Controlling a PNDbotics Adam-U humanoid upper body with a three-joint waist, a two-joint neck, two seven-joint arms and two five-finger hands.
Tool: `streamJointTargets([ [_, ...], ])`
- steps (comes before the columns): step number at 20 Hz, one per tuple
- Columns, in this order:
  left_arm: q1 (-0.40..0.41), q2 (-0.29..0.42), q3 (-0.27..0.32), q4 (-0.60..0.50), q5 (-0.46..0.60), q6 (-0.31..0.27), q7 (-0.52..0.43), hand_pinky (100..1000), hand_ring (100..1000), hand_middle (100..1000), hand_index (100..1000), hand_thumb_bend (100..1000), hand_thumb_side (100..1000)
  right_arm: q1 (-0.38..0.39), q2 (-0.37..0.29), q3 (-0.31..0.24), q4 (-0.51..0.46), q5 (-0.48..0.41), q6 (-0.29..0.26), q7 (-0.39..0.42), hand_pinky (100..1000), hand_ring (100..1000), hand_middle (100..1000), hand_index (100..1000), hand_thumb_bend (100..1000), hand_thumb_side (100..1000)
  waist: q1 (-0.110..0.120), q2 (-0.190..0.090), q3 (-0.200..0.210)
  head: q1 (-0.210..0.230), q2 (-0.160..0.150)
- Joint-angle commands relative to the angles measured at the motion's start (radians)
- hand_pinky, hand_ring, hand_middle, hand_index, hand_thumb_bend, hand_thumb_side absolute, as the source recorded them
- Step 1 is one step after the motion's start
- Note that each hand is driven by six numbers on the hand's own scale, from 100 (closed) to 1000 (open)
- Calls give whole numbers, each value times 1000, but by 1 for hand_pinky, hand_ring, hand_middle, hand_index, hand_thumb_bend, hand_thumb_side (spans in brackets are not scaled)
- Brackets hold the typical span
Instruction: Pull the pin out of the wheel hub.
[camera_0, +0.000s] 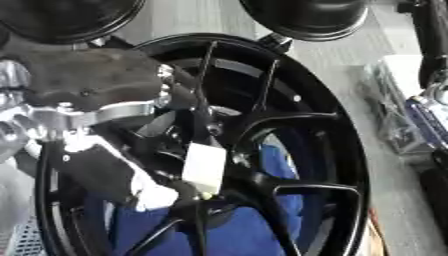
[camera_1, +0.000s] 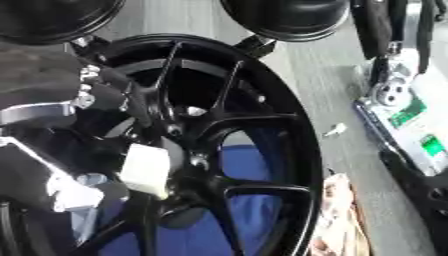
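While the black wheel (camera_0: 289, 150) lies flat on the bench, the left hand (camera_0: 96, 170) reaches in at its hub (camera_0: 214, 192); whether its fingers are spread or pinching cannot be told. The pin itself isn't discernible; next comes a straight outward pull, I judge.

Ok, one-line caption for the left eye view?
Robot's left hand at the centre of a black spoked alloy wheel, near a pale rectangular tag-like piece over blue cloth.
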Motion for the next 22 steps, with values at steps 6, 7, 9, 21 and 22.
streamJointTargets([
  [6, -1, -13, -5, -9, -26, 24, -28, 869, 788, 759, 826, 420, 587, -13, -11, -8, -7, 0, 10, -19, 665, 648, 551, 681, 100, 664, -2, -9, -8, 7, 2],
  [7, -1, -16, -4, -9, -27, 26, -29, 869, 788, 761, 827, 419, 588, -12, -10, -8, -7, 0, 9, -19, 665, 648, 551, 681, 100, 665, -2, -8, -9, 8, 2],
  [9, 0, -19, -4, -9, -32, 29, -30, 870, 791, 768, 830, 423, 588, -10, -7, -9, -7, 0, 6, -21, 665, 648, 551, 681, 100, 666, -2, -7, -11, 5, 1],
  [21, 12, -29, -10, -9, -65, 32, -64, 873, 797, 781, 835, 425, 565, 6, 2, -13, -7, -4, -12, -30, 666, 648, 548, 675, 100, 669, -6, -1, -19, -34, -31],
  [22, 12, -29, -11, -9, -67, 31, -66, 873, 797, 781, 835, 425, 561, 7, 3, -13, -7, -4, -12, -30, 666, 648, 548, 675, 100, 669, -6, -1, -18, -28, -29],
])
